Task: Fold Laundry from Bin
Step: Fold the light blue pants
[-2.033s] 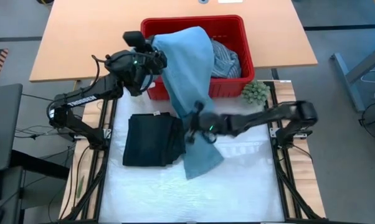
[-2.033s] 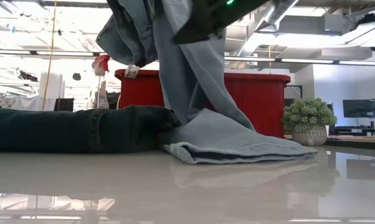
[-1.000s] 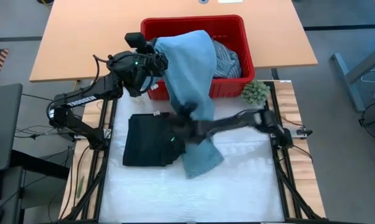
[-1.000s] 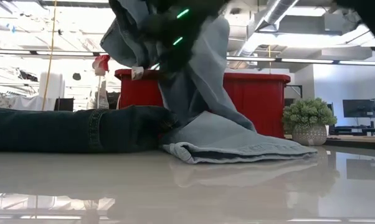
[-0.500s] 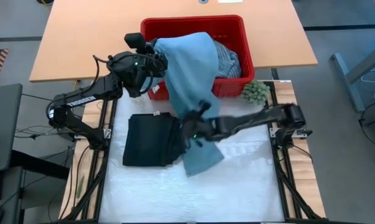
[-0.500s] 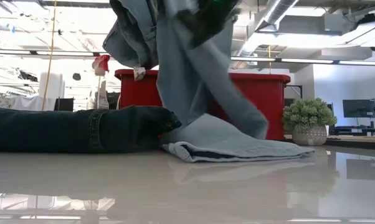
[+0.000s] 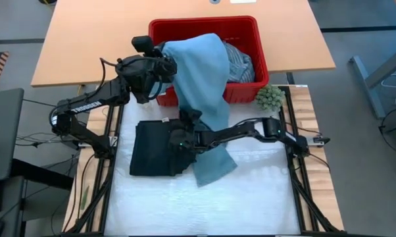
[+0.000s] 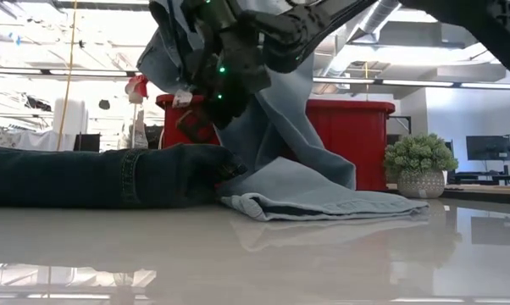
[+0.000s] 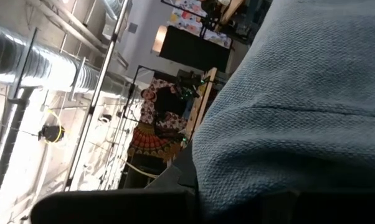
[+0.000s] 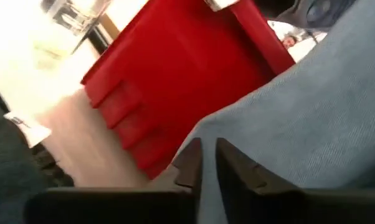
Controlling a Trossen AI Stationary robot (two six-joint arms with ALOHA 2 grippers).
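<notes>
Desk (image 7: 86,39) of pale wood across the far side, with a white work surface (image 7: 250,197) joined to its near edge between the two arm bases. Bare white room over the whole near half and along the right side.

Red bin (image 7: 204,24) on the desk's near edge, its front wall facing the white surface.

Light blue jeans (image 7: 201,72) held up above the bin, hanging in front of its front wall down to the white surface. Seen from the low view, hangs from above as a loose column, with the lower end (image 8: 323,199) lying flat in a doubled layer.

Dark navy piece (image 7: 155,148) folded flat, left of the jeans' lower end and touching it.

Striped shirt (image 7: 241,66) inside the bin at its right side, partly under the jeans.

Left pincer (image 7: 164,66) at the bin's left front corner, raised above the rim, clamped tight on the upper part of the jeans and holding it up.

Right pincer (image 7: 177,139) low over the seam where jeans and navy piece meet. In its wrist view (image 10: 207,165), fingers parted by a narrow slit, denim right against them; cannot tell whether any cloth sits in the slit.

Small green plant (image 7: 269,97) just off the bin's right front corner, apart from the laundry.
</notes>
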